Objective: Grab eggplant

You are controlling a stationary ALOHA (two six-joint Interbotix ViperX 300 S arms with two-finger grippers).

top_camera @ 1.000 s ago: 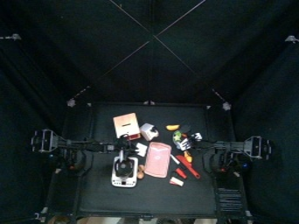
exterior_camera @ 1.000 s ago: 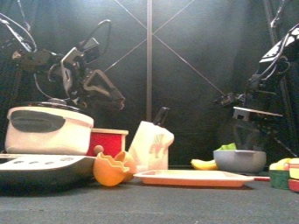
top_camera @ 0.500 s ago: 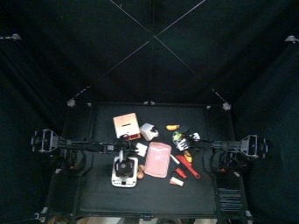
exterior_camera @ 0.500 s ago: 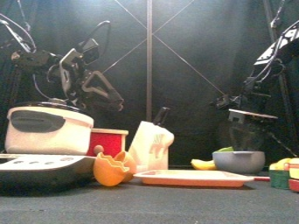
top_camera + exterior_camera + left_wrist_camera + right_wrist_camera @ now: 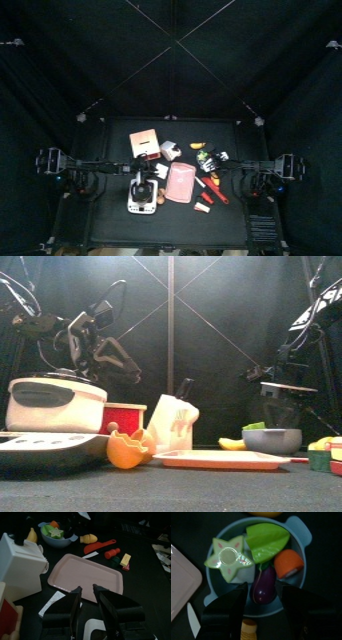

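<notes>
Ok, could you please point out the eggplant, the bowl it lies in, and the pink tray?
eggplant (image 5: pixel 264 586), right wrist view, middle of its purple body
bowl (image 5: pixel 299 533), right wrist view, blue rim by the handle
tray (image 5: pixel 85 572), left wrist view, bare middle of its pink floor

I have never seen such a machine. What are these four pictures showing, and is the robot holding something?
This is a robot with two black arms at a small table. One camera looks from high above, one from the table's front edge, one sits on each wrist. The right gripper hangs open over a blue bowl holding a purple eggplant, a star-shaped slice, a green piece and an orange piece. The left gripper is open above a pink tray. Nothing is held.
</notes>
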